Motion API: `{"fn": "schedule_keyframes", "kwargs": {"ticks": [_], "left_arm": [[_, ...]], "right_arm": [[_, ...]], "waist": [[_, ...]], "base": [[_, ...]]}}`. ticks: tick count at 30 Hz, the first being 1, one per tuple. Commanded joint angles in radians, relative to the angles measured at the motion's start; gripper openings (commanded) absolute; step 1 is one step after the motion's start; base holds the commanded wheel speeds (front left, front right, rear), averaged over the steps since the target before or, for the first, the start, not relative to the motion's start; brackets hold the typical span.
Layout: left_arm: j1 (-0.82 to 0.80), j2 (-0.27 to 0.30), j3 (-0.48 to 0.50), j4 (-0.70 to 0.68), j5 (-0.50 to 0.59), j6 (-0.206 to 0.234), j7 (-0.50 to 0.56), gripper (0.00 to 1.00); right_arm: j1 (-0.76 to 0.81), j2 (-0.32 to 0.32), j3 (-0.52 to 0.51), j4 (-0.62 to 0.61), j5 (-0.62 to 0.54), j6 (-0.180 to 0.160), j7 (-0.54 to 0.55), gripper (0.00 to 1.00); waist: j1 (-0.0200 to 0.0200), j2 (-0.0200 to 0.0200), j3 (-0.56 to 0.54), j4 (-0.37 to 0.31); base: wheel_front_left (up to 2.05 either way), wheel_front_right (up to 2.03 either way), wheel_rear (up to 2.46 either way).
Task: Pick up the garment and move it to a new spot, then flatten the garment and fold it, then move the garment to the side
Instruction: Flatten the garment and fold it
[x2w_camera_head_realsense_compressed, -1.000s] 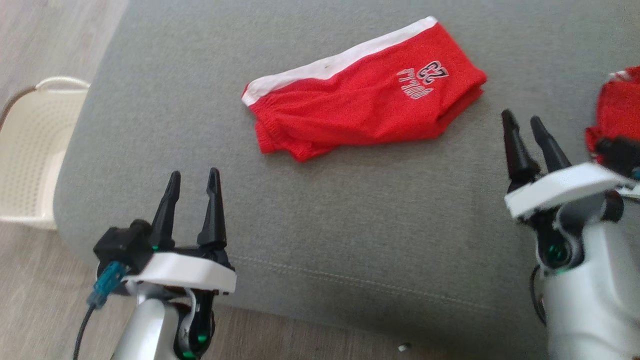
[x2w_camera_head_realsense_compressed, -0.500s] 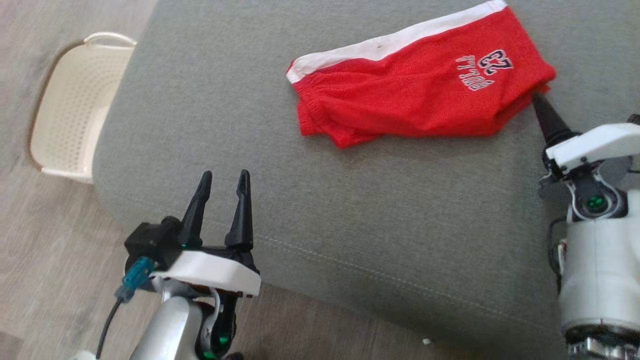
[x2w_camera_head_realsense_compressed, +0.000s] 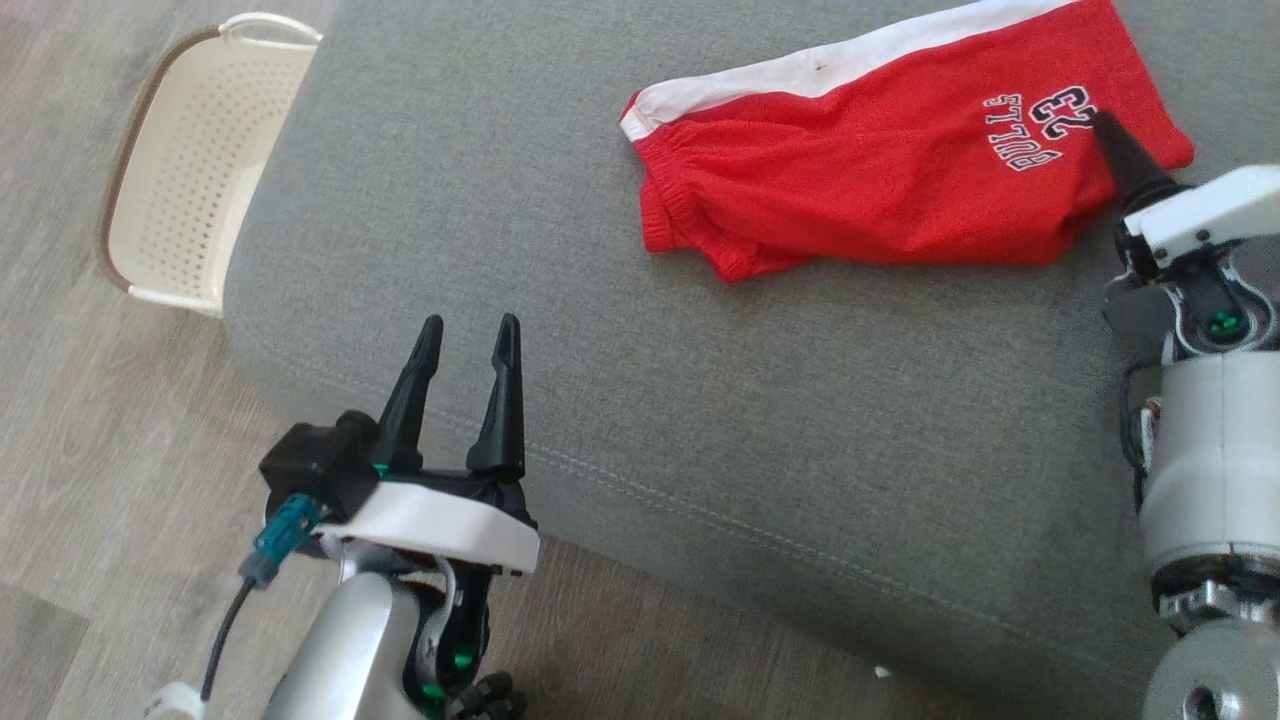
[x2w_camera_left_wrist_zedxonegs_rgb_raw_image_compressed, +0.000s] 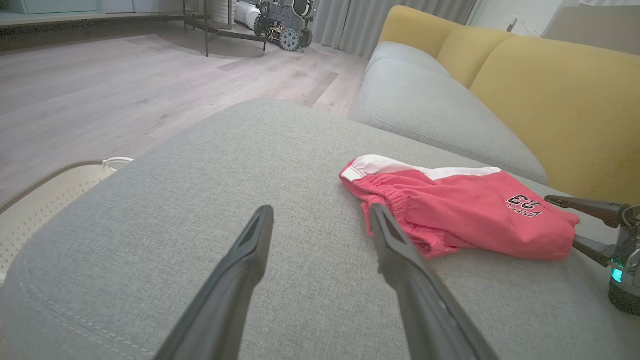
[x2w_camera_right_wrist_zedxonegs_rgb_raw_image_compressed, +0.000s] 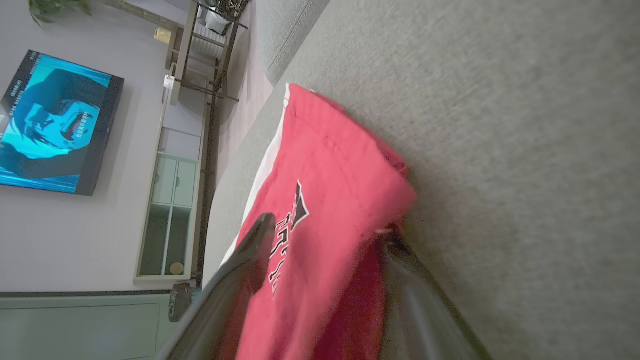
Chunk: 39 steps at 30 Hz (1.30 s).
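While the garment (x2w_camera_head_realsense_compressed: 880, 180) lies folded on the grey cushion (x2w_camera_head_realsense_compressed: 700, 420), nothing holds it.
Head view: left gripper (x2w_camera_head_realsense_compressed: 470, 322) wide open, empty, at the cushion's near edge. Left wrist view: garment toward the cushion's far side. Right wrist view: right gripper (x2w_camera_right_wrist_zedxonegs_rgb_raw_image_compressed: 325, 231) spread wide, straddling the garment's end, unclamped.

In the right wrist view the garment (x2w_camera_right_wrist_zedxonegs_rgb_raw_image_compressed: 330, 165) is blurred where it is straddled by the fingers of the right gripper (x2w_camera_right_wrist_zedxonegs_rgb_raw_image_compressed: 325, 230). Its print (x2w_camera_right_wrist_zedxonegs_rgb_raw_image_compressed: 292, 220) is partly covered by one finger and cannot be read. In the head view the garment's far edge is cut off by the top of the picture, and the gripper's second finger is hidden. The basket (x2w_camera_head_realsense_compressed: 190, 170) is partly hidden behind the cushion (x2w_camera_head_realsense_compressed: 500, 200) and is cut off by the left edge in the left wrist view.
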Motion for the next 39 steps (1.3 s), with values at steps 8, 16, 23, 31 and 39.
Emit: {"fn": "schedule_keyframes", "kwargs": {"ticks": [8, 16, 23, 31, 39], "left_arm": [[-0.035, 0.008, 0.031, -0.050, -0.006, 0.009, -0.012, 1.00], [-0.030, 0.008, 0.041, -0.045, -0.003, 0.006, -0.012, 1.00], [-0.033, 0.008, 0.044, -0.041, 0.004, 0.000, -0.012, 1.00], [-0.022, 0.008, 0.054, -0.029, 0.021, -0.008, -0.012, 1.00], [-0.001, 0.008, 0.068, -0.025, 0.027, -0.015, -0.012, 1.00]], "right_arm": [[-0.069, 0.041, 0.011, 0.103, -0.054, 0.005, -0.011, 0.00], [-0.085, 0.041, 0.047, 0.130, 0.024, 0.005, -0.097, 0.00], [-0.067, 0.041, 0.096, 0.132, 0.159, 0.005, -0.229, 0.00], [-0.016, 0.041, 0.171, 0.130, 0.232, 0.005, -0.356, 0.00], [0.042, 0.041, 0.270, 0.088, 0.268, 0.005, -0.404, 0.00]], "waist": [[0.0000, 0.0000, 0.007, 0.015], [0.0000, 0.0000, -0.008, -0.005], [0.0000, 0.0000, -0.025, -0.040], [0.0000, 0.0000, -0.055, -0.081], [0.0000, 0.0000, -0.085, -0.129]], "base": [[0.00, 0.00, 0.00], [0.00, 0.00, 0.00], [0.00, 0.00, 0.00], [0.00, 0.00, 0.00], [0.00, 0.00, 0.00]]}}
